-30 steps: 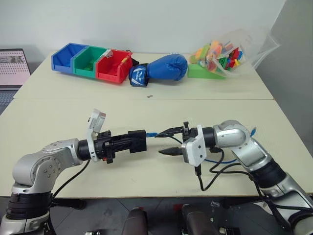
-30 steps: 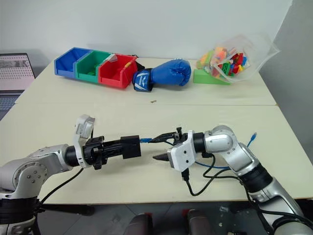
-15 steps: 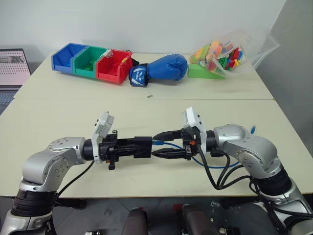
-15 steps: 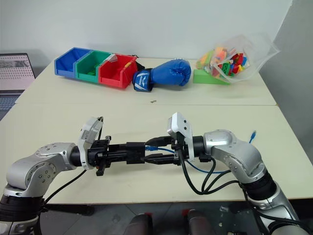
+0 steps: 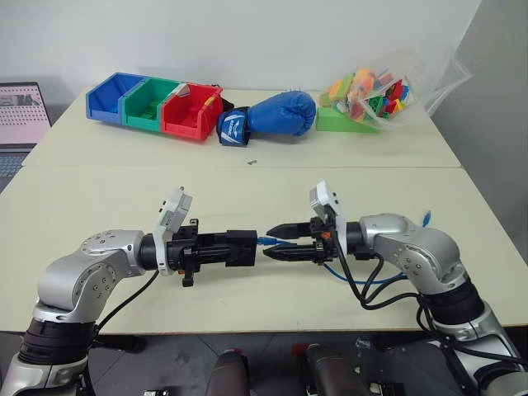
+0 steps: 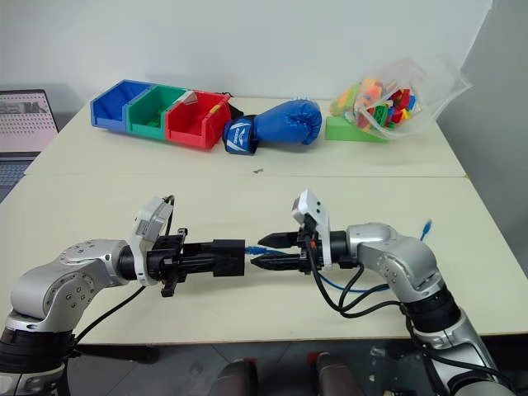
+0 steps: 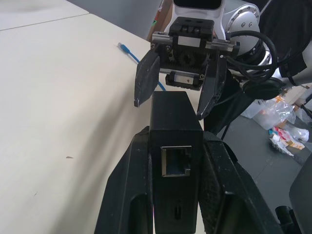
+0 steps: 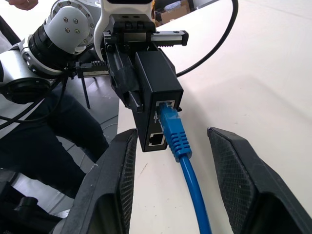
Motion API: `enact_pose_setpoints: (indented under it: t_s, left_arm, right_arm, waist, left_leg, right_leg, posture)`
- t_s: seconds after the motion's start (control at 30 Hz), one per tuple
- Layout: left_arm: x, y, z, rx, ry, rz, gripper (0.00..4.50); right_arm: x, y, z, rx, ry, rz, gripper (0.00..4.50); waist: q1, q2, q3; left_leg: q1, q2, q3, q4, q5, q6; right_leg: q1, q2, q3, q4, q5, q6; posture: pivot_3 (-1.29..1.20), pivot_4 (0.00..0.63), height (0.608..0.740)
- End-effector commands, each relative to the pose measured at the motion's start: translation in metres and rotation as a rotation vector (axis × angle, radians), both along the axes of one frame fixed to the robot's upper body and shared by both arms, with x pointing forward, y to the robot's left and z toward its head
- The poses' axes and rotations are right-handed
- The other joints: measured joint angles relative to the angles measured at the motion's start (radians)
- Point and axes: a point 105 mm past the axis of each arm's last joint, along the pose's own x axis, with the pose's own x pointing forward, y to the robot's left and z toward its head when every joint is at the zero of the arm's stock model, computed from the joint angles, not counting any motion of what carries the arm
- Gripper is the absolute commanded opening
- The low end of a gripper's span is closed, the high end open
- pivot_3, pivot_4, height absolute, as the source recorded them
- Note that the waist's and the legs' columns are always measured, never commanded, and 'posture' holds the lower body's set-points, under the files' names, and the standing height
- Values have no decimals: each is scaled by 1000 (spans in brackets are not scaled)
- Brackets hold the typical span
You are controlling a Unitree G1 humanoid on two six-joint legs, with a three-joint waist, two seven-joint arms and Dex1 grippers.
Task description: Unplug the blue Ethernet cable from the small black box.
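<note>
My left gripper is shut on the small black box and holds it level above the table, with a finger along each side. An empty port on the box faces the left wrist camera. The blue Ethernet cable is plugged by its plug into the box's far end. My right gripper is open and faces the box. Its fingers flank the plug without touching it. The cable trails right over the table to its free end.
At the back of the table stand blue, green and red bins, a blue boxing glove, and a green wedge with a bag of coloured blocks. A laptop sits at the far left. Black arm wires loop under my right wrist.
My right wrist has rolled over, so its camera now sits on top and its fingers bracket the plug closer to the box. The left gripper with the box rolled a little.
</note>
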Motion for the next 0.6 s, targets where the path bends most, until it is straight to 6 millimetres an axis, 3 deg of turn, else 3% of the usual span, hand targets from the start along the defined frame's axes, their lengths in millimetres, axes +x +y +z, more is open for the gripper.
enact_pose_setpoints:
  t_s: [0.03,0.6]
  left_arm:
    - [-3,1,8,14,-53,-13,782]
    - [-4,1,8,20,-56,-16,782]
  right_arm:
    - [-3,3,10,34,-5,30,2397]
    - [-3,5,12,47,25,28,2397]
  waist:
    - [0,0,0]
    - [-1,0,0]
  left_leg:
    - [0,0,0,0,0,0]
    - [0,0,0,0,0,0]
  right_leg:
    - [0,0,0,0,0,0]
    - [0,0,0,0,0,0]
  posture:
    - [0,150,740]
    - [0,150,740]
